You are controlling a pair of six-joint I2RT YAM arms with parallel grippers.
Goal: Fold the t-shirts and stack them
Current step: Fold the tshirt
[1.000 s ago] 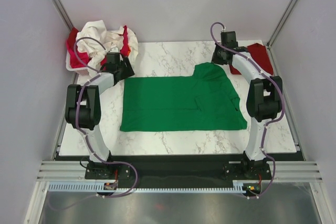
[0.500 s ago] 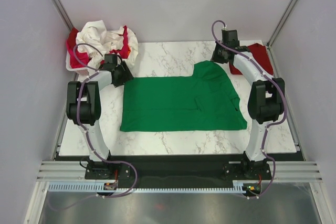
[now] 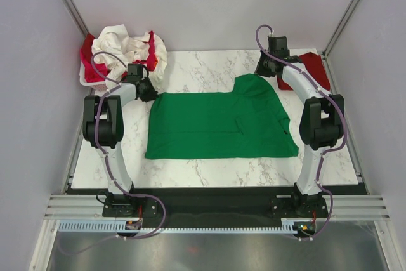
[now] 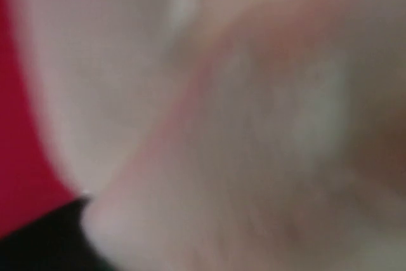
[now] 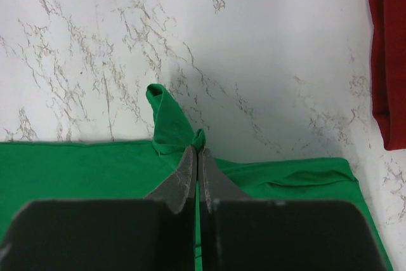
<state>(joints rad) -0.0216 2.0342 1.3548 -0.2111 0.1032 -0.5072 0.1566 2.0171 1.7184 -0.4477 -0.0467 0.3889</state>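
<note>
A bright green t-shirt (image 3: pixel 219 125) lies spread flat in the middle of the marble table. My right gripper (image 3: pixel 265 68) is at its far right edge. In the right wrist view the gripper (image 5: pixel 198 152) is shut on a pinch of the green cloth (image 5: pixel 166 122). A dark red t-shirt (image 3: pixel 314 68) lies at the far right and also shows in the right wrist view (image 5: pixel 387 55). A cream-white t-shirt (image 3: pixel 120 42) and a pinkish red one (image 3: pixel 87 49) are heaped in the basket. My left gripper (image 3: pixel 143 87) is beside that heap. Its wrist view is filled with blurred cream cloth (image 4: pixel 254 125), and its jaws are hidden.
The white plastic basket (image 3: pixel 85 79) stands at the far left corner, partly off the table edge. Grey walls and metal frame posts close in the back and sides. The black base rail runs along the near edge.
My left gripper has moved down at the green shirt's far left corner. The right gripper and the green shirt have hardly moved.
</note>
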